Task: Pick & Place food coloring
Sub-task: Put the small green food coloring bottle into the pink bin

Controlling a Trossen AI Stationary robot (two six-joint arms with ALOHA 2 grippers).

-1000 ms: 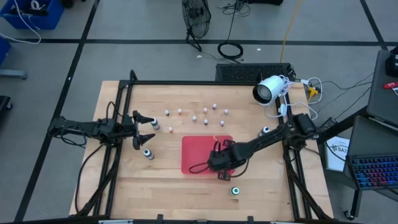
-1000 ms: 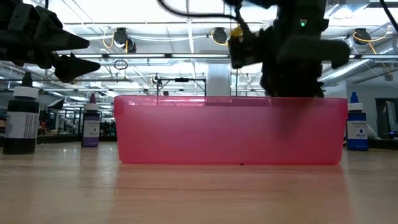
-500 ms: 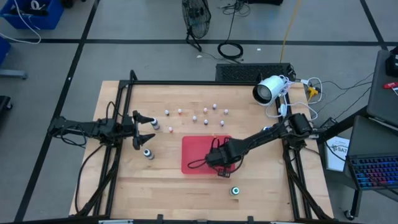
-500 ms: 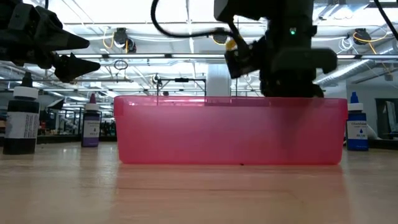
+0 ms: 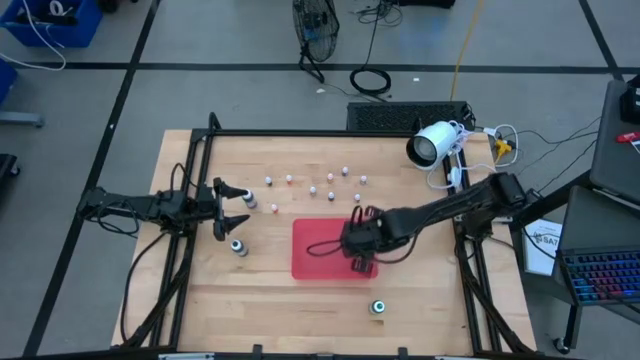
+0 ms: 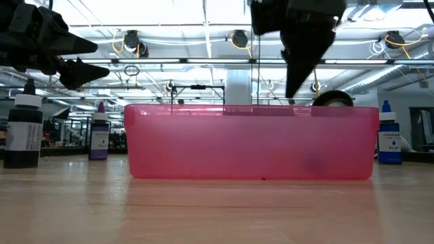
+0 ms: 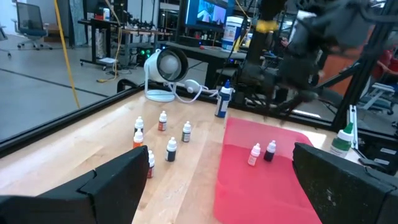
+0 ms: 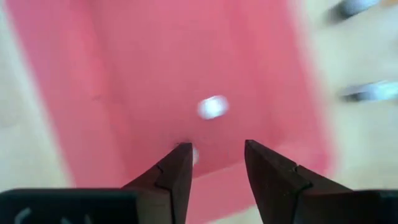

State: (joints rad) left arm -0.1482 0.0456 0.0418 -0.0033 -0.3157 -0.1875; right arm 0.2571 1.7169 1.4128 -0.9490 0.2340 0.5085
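Observation:
Two small food coloring bottles [image 7: 255, 154] [image 7: 270, 150] stand in the red tray [image 5: 305, 262]; from above one shows as a white spot [image 8: 212, 107]. Several more tiny bottles [image 5: 330, 180] stand on the wood beyond the tray's far side. A green-capped one [image 5: 379, 307] stands near the front edge, and grey ones [image 5: 239, 247] [image 5: 250, 200] are at the left. My right gripper [image 8: 217, 146] hangs open above the tray's right part, pointing steeply down, with nothing between its fingers. My left gripper [image 5: 246, 208] waits open and level at the table's left.
A white lamp [image 5: 432, 145] on a stand and a blue-capped bottle [image 7: 222, 102] are at the far right of the table. A black bottle [image 6: 24, 130] and a purple one [image 6: 100, 135] stand left of the tray in the low view. Black frame rails run along the table's edges.
My right gripper has risen out of the red tray, from down behind its rim to clear above it, and has drifted a little toward the table's far edge. The tray has kept its place.

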